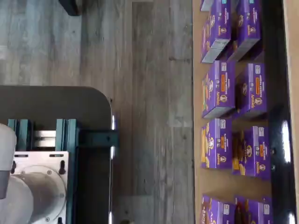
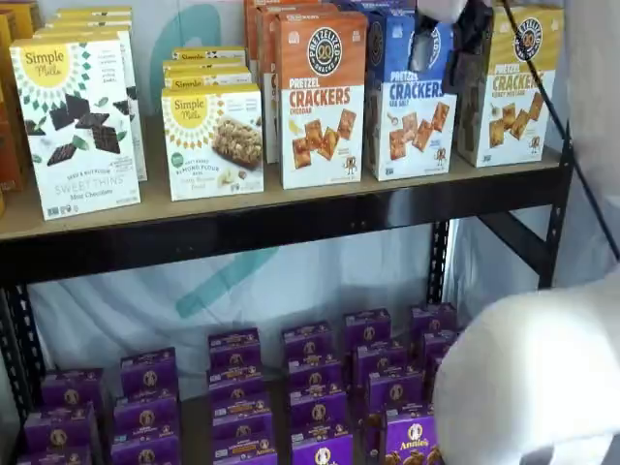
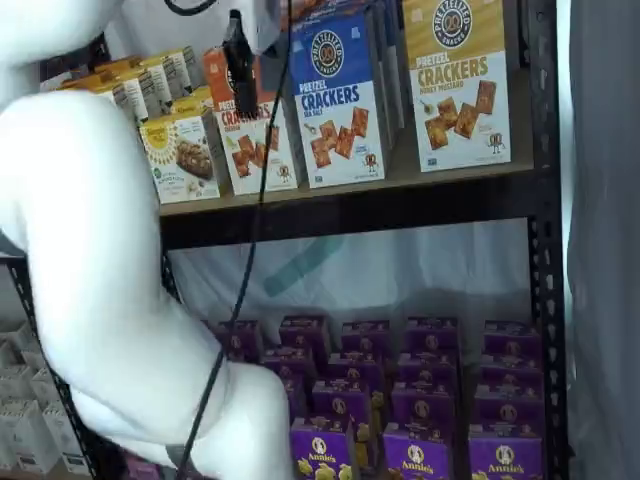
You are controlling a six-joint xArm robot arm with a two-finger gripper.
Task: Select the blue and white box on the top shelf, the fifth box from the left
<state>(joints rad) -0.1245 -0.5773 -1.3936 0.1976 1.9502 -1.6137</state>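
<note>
The blue and white box (image 2: 412, 116) stands upright on the top shelf (image 2: 291, 221), between an orange box and a yellow-topped one; in both shelf views its front reads "CRACKERS" (image 3: 335, 100). My gripper (image 2: 449, 37) hangs from the upper edge in front of the box's blue top. Its two black fingers are open, with a plain gap between them and nothing held. In a shelf view only one finger (image 3: 240, 65) shows, side-on, nearer the camera than the boxes. The wrist view shows neither the box nor the fingers.
The orange cheddar box (image 2: 323, 97) and the yellow-topped box (image 2: 511, 82) flank the target. Simple Mills boxes (image 2: 77, 126) fill the shelf's left. Purple boxes (image 2: 310, 387) line the lower shelf (image 1: 198, 140). My white arm (image 3: 100, 250) and a black cable (image 2: 562, 126) cross the foreground.
</note>
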